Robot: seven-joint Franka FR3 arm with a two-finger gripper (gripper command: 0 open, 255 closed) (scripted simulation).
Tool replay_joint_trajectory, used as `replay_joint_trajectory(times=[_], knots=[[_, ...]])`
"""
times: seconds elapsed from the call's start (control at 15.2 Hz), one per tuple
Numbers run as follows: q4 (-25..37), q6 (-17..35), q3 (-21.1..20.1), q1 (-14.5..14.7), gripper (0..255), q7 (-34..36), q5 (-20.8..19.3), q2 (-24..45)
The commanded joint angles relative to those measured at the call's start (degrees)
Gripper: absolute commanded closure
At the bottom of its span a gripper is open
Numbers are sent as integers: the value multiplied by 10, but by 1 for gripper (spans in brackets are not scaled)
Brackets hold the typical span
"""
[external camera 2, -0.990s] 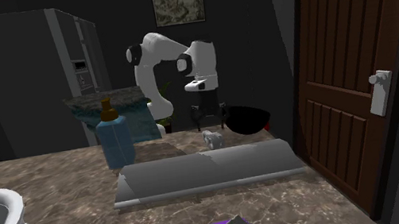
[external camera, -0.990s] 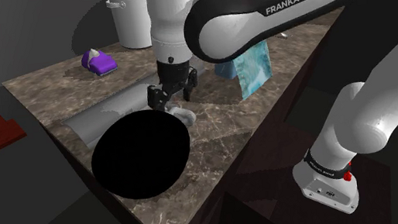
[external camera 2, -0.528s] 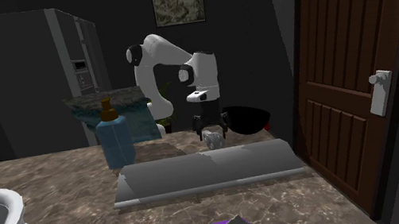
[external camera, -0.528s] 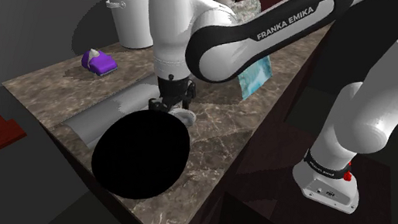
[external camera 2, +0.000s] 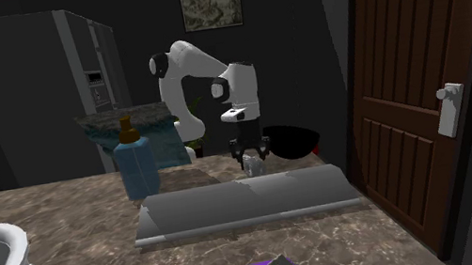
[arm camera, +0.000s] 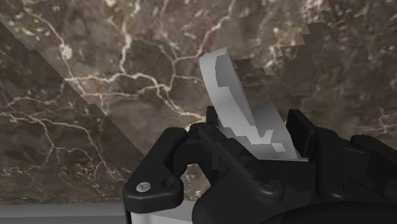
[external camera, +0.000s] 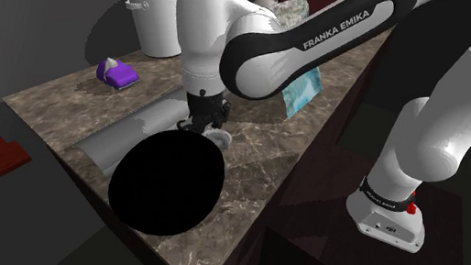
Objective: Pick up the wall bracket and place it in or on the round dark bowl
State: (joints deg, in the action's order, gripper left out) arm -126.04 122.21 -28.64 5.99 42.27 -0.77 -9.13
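Now | end effector (external camera: 208, 127) clamped on wall bracket (arm camera: 226, 89) | beside black bowl (external camera: 166, 183) (on countertop (external camera: 268, 151))

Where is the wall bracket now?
In the shoulder view, the wall bracket sits clasped in the pincer, beside the upper-right rim of the round dark bowl.

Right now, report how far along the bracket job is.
Done: the pincer is down at the marble countertop, and its fingers clasp the pale grey wall bracket. In hand: the grasp itself. The bracket looks to be resting on the stone, not yet lifted. Left: raise it, carry it over to the round black bowl just beside it, and release it there.
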Motion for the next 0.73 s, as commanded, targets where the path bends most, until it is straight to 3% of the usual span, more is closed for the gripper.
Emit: replay_joint_trajectory(times=[0.0,0.66], knots=[[0,0,0,0,255,0,0,0],[11,-15,2,0,255,-3,3,-6]])
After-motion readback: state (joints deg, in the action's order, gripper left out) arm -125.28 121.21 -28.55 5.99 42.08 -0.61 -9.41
